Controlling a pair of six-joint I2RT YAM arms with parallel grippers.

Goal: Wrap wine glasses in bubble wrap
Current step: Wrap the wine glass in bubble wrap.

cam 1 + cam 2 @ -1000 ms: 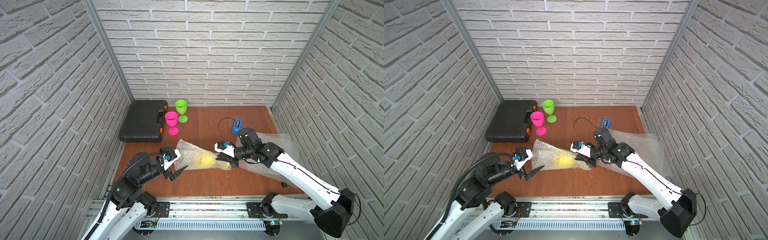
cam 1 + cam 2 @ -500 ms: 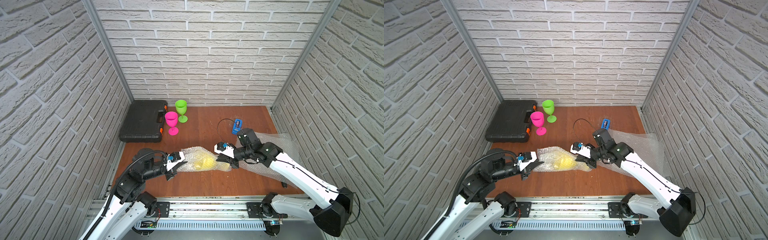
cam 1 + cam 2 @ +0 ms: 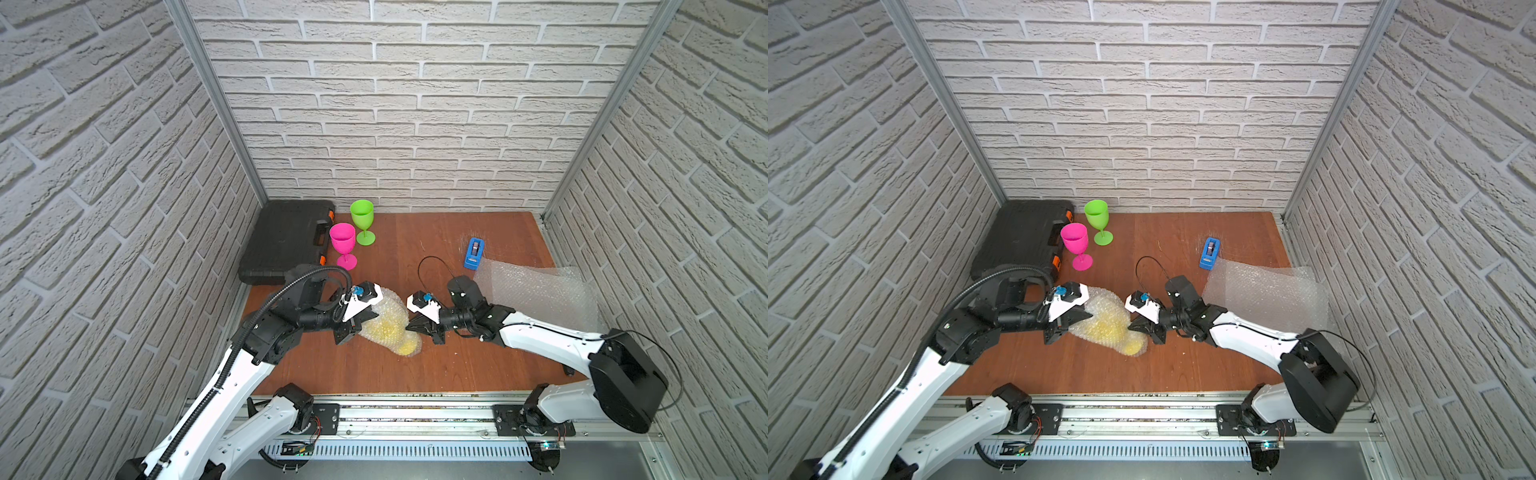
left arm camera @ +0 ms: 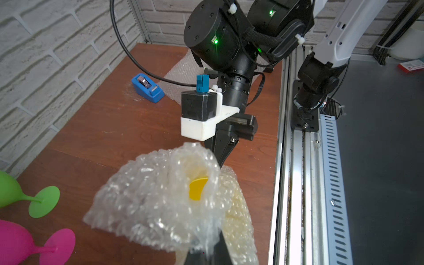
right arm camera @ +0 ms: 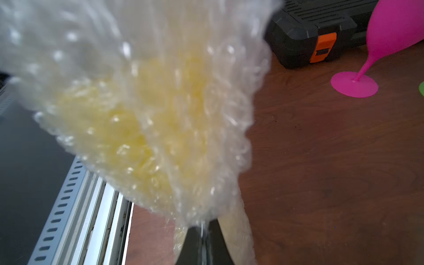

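Now pinched from two sides, by left fingers (image 3: 347,334) and right fingers (image 3: 417,325), both shut on wrap (image 3: 388,309). Runs slantwise between them, yellow goblet (image 3: 405,347) inside, equally near either arm.

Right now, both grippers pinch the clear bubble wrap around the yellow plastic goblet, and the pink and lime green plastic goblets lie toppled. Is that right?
No: the pink plastic goblet and lime green plastic goblet stand upright, in both top views.
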